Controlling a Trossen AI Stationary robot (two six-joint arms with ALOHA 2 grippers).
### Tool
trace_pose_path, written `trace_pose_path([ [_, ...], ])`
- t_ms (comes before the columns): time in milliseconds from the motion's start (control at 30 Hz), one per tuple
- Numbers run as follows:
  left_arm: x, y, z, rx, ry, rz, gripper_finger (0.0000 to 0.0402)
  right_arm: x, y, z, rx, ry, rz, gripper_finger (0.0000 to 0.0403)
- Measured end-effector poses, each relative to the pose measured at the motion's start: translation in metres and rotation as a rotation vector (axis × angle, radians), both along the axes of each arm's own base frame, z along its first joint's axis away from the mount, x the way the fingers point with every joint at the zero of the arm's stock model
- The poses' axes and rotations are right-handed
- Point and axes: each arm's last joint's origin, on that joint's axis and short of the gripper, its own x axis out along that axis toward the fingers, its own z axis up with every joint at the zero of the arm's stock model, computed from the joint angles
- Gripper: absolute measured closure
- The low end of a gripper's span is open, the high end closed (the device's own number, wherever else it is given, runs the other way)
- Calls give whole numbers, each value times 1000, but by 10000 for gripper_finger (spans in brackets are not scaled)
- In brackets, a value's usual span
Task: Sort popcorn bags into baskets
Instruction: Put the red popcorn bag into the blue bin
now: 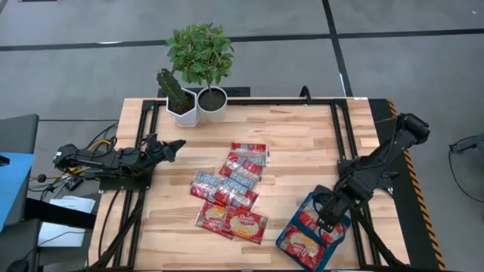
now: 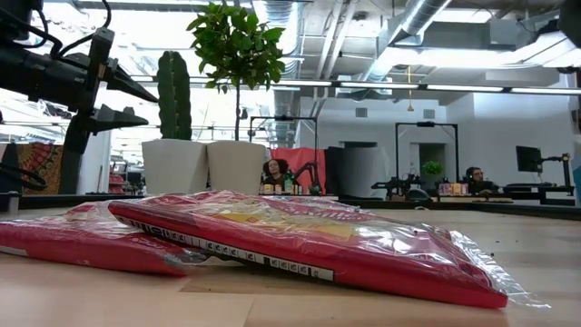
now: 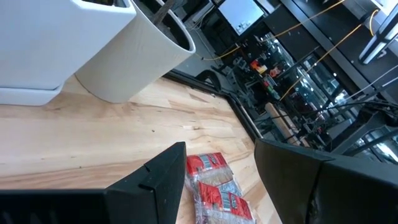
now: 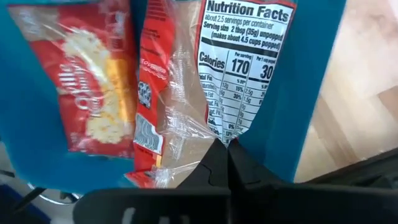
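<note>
Several red popcorn bags (image 1: 231,193) lie overlapping in a loose pile on the middle of the table; two of them fill the foreground of the low view (image 2: 300,238). The teal basket (image 1: 286,236) sits at the table's near right corner with a few bags (image 1: 311,230) in it. My right gripper (image 1: 327,219) is above the basket, shut on a bag. My left gripper (image 1: 172,146) hovers open at the table's left, above the wood and left of the pile; its wrist view shows pile bags (image 3: 214,186) beyond the fingers. My right gripper (image 4: 227,152) pinches the clear plastic end (image 4: 225,132) of a popcorn bag, whose nutrition label (image 4: 244,56) faces the camera, between its two shut fingers. The fingers come from above, pointing down. The plastic gathers to a point at the fingers, and the bag reaches away from them over the basket floor (image 4: 292,99).
Two white plant pots (image 1: 198,104), one with a cactus and one with a leafy plant, stand at the table's far edge. Black rails (image 1: 342,128) run along the table's sides. Bare wood lies between the pile and the basket. People sit at desks far behind the table.
</note>
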Motion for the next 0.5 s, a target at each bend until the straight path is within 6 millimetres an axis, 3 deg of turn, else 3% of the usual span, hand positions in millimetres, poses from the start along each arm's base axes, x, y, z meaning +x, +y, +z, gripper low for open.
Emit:
trace_pose_path([
  [500, 0, 0, 0, 2, 1, 5, 219, -2, -10, -17, -20, 64, -21, 319],
])
